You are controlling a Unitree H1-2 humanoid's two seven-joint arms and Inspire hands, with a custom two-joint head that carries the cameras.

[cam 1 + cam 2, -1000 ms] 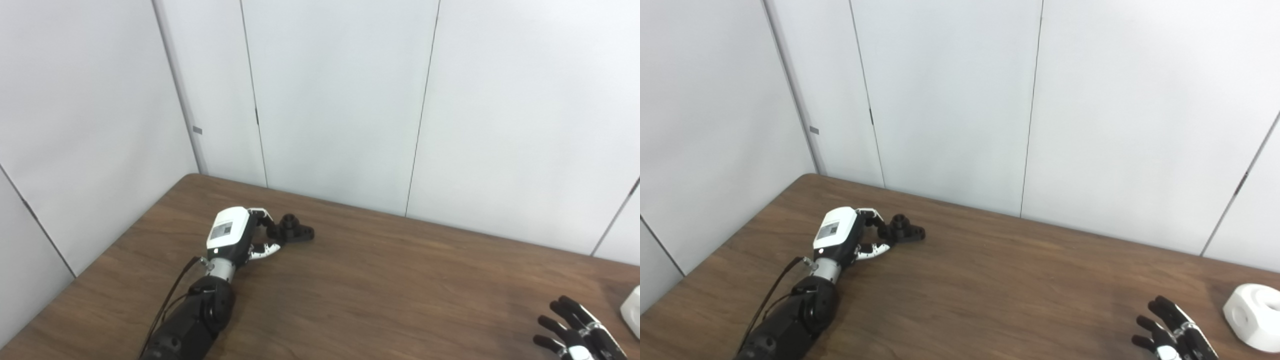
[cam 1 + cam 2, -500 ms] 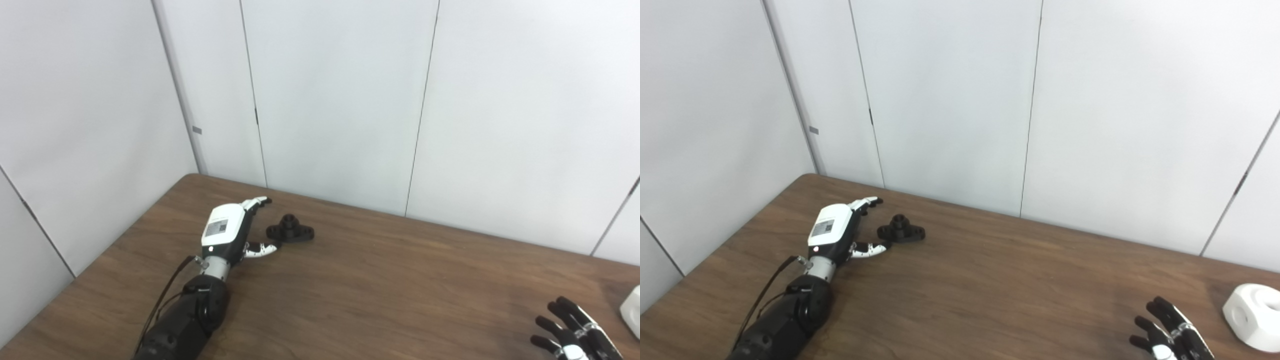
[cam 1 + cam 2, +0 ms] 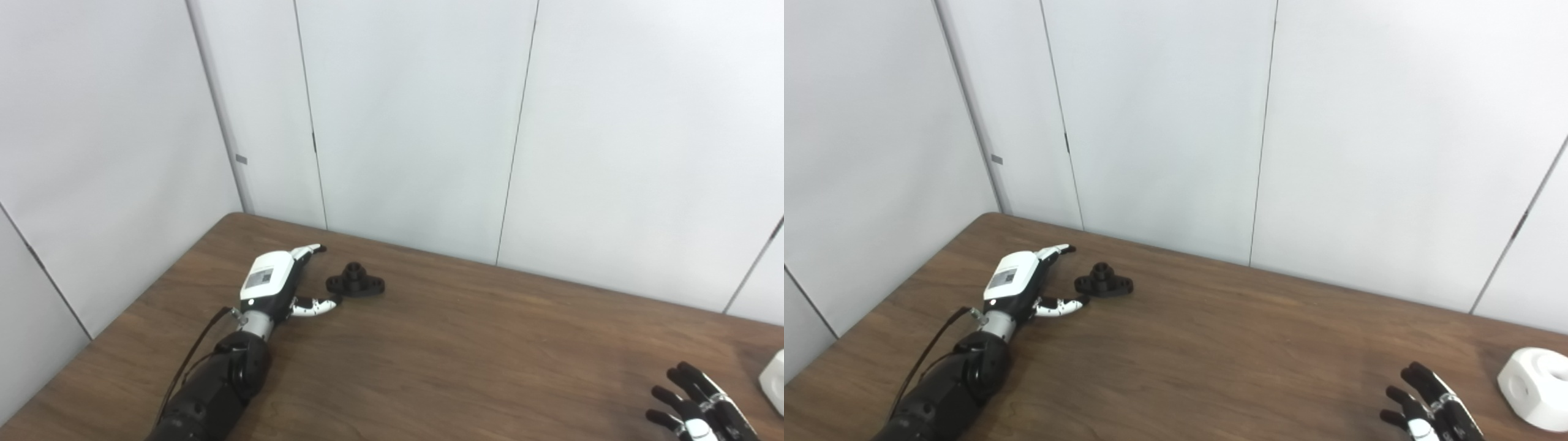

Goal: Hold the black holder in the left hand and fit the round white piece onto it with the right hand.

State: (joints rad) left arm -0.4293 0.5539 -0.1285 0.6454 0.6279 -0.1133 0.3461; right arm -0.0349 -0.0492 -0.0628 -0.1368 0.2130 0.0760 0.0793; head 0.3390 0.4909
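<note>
Black holder [image 3: 356, 285] sits unheld near the desk's [image 3: 465, 355] far left corner, beside the left hand [image 3: 278, 286], spread wide. Right hand [image 3: 1430, 407] is spread empty at the near right edge. Round white piece [image 3: 1535, 395] is cut off in both views, less so in the right eye view.

Holder [image 3: 1104, 285] just right of left hand [image 3: 1020, 288] on table [image 3: 1213, 355]; round piece [image 3: 1536, 395] far right, beside right hand [image 3: 1430, 413]

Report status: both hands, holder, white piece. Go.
Left hand open, beside black holder, not gripping. Right hand open, short of white piece. Both parts on table. Nothing between.
</note>
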